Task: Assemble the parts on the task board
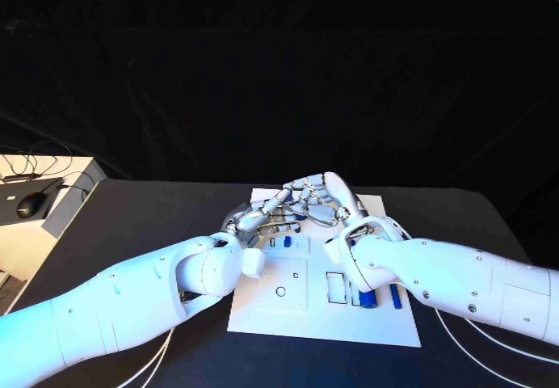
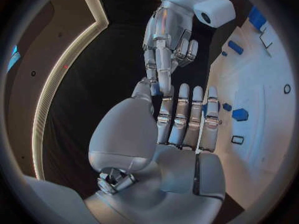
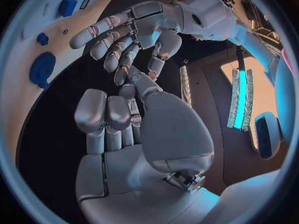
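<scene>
Above the far end of the white task board (image 1: 314,323) my two hands meet fingertip to fingertip. The right hand (image 1: 329,196) pinches a small blue part (image 2: 154,89) between its thumb and fingertips (image 3: 132,80). My left hand (image 1: 263,212) keeps its fingers (image 2: 182,115) straight, with its thumb tip against the same part; I cannot tell whether it grips. Other blue parts stay on the board: two upright ones (image 1: 367,297) near my right forearm and a small one (image 1: 287,241) under the hands. The wrist views show more blue parts (image 2: 239,114) (image 3: 42,69) on the board.
The black table (image 1: 140,210) spreads round the board. A pale side desk with a black mouse (image 1: 31,204) and cables stands off the table's left edge. White cables trail beside both forearms near the front edge.
</scene>
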Motion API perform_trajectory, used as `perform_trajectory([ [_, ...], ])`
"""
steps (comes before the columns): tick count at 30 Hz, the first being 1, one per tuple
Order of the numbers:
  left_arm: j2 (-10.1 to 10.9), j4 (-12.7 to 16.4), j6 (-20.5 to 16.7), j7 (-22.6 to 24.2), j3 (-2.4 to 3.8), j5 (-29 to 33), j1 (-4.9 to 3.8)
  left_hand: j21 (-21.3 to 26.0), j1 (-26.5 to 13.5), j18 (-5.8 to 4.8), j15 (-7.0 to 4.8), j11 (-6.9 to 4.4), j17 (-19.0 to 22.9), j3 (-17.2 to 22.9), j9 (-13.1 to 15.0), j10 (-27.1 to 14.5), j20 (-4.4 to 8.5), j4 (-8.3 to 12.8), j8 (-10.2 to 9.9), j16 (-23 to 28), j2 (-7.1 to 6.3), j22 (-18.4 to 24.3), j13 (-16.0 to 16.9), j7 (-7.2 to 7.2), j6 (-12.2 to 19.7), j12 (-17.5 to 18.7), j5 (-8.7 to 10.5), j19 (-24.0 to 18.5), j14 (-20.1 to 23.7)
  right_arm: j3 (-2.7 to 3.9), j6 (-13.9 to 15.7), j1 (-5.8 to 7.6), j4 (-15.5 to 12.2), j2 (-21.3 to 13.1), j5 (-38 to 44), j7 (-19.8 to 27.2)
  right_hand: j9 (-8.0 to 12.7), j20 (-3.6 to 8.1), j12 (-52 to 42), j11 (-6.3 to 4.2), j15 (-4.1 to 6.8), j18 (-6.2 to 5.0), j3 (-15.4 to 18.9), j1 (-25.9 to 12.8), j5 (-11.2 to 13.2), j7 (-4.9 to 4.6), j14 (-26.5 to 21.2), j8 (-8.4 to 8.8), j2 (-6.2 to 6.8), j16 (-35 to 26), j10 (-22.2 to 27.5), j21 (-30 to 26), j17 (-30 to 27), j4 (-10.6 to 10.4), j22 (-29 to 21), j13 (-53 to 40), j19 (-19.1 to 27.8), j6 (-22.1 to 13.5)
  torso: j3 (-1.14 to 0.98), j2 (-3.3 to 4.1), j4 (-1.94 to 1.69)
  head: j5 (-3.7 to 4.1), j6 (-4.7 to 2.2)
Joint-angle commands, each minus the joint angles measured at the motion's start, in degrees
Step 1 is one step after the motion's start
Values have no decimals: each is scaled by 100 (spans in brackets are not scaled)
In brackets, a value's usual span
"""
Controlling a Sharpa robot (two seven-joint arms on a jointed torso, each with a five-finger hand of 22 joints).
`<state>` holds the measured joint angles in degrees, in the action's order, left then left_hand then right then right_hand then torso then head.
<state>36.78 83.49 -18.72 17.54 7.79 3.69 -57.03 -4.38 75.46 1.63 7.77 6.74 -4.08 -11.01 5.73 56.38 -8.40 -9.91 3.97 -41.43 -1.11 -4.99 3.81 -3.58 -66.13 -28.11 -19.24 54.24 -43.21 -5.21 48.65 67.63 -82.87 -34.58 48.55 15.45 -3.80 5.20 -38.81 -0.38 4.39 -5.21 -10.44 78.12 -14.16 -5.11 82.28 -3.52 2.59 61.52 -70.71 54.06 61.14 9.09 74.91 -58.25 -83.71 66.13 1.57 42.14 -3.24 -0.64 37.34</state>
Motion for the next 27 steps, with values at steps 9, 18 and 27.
perform_trajectory([
  [9, -7, 16, 250, 174, 13, -29, -3, -51, 269, -118, -60, -149, -26, 48, 53, 291, 39, 200, -32, -99, 443, 5, 10, 126, -176, 67, -60, -14, -42, 4, -149, -6, 11, -2, -8, 11, -6, -36, -34, -3, -28, 39, -21, 11, -10, -108, 8, -17, -47, 35, 34, 32, 10, 14, 686, -9, -18, 65, -3, 1, 0, 1, 11],
  [18, 11, 13, 248, 174, 17, 23, -3, -67, 463, -163, -92, -178, -31, 281, 381, 480, 88, 405, -21, -127, 594, -8, 16, 208, -360, 249, -85, -2, -82, 4, -146, -6, 27, -16, -9, 9, -6, -38, -42, -2, -30, 36, -12, 5, -14, -110, 7, -16, -53, 35, 37, 27, 9, 18, 682, -5, -13, 58, -1, -1, 3, 3, 15],
  [27, 27, 15, 272, 133, 18, 49, -3, -68, 392, -163, -93, -170, -32, 372, 662, 509, 86, 440, -31, -114, 538, -12, 28, 200, -264, 329, -90, -2, -90, 4, -164, -6, 43, -19, -14, -5, -6, -38, -42, -2, -30, 36, -12, 5, -14, -110, 7, -16, -53, 35, 37, 27, 9, 18, 682, -5, -13, 58, 3, -1, -2, 15, 10],
])
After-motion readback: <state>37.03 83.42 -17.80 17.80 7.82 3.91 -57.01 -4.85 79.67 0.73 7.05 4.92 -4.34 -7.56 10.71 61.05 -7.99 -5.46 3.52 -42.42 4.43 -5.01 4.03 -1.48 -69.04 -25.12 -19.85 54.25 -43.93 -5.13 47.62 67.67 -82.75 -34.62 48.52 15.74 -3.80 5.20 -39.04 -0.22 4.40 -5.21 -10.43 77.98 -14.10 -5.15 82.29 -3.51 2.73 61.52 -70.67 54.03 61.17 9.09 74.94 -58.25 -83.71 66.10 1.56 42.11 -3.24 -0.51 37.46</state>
